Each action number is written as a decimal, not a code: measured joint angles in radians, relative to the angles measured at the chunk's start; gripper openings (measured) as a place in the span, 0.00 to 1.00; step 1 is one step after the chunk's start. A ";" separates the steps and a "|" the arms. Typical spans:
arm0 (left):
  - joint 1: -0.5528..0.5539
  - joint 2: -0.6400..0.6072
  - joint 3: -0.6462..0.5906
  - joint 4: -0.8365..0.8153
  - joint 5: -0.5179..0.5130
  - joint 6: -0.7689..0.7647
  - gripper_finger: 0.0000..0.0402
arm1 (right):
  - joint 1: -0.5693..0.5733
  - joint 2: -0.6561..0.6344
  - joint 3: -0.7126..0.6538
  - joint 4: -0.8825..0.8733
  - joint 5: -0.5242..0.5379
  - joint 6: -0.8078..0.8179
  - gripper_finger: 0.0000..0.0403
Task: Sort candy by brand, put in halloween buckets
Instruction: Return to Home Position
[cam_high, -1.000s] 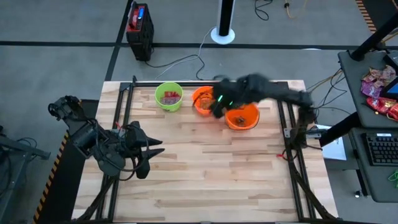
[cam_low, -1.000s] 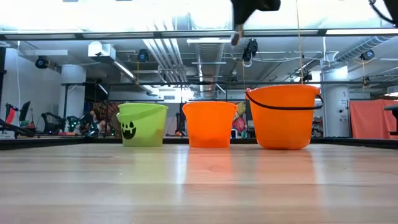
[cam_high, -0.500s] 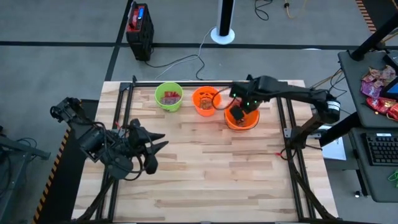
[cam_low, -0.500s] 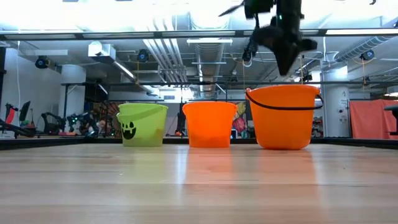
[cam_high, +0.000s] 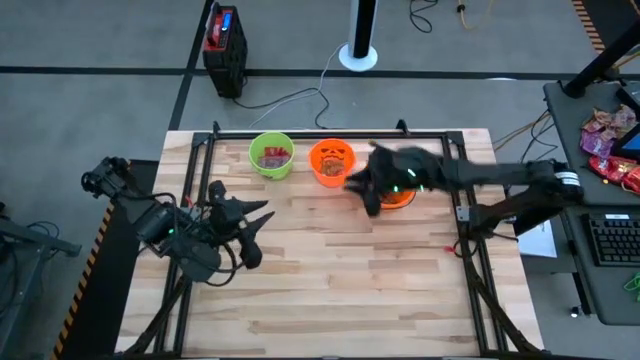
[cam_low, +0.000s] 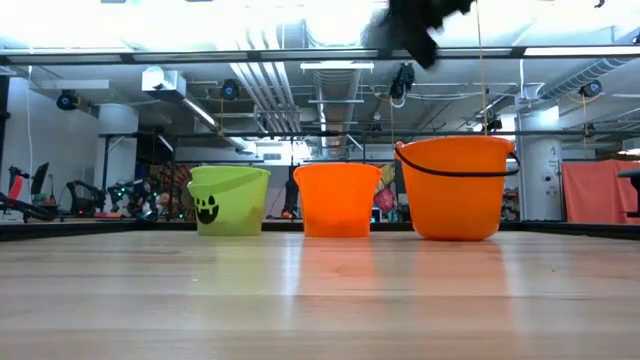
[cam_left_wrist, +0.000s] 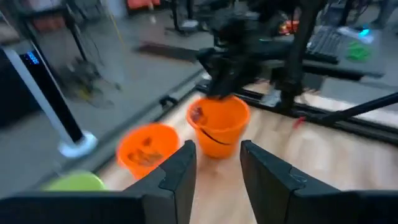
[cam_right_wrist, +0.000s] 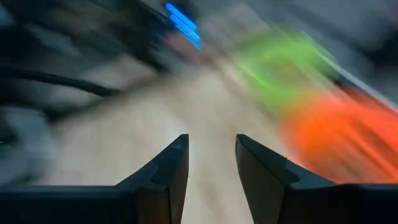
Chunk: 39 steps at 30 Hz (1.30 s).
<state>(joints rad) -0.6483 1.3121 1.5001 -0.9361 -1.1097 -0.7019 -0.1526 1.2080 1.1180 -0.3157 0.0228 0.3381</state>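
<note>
wooden table (cam_high: 350, 290): right tool (cam_high: 365, 192) (blurred, spread) half hides wide orange bucket (cam_high: 402, 199); left tool (cam_left_wrist: 216, 152) spread.

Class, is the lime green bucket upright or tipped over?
Upright: the lime green bucket stands on its base, rim up, in the low view.
</note>
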 joint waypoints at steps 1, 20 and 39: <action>0.010 0.001 -0.011 0.034 -0.014 0.059 0.26 | 0.026 -0.023 -0.073 0.180 -0.037 -0.038 0.31; 0.627 -0.265 -0.459 1.026 0.892 0.773 0.01 | 0.019 -0.468 -0.570 0.582 -0.148 -0.066 0.21; 0.796 -0.939 -1.151 1.292 0.937 0.520 0.00 | -0.018 -1.194 -1.047 0.722 -0.292 -0.059 0.21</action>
<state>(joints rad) 0.1478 0.3731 0.3489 0.3558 -0.1729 -0.1822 -0.1703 0.0145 0.0710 0.4058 -0.2696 0.2788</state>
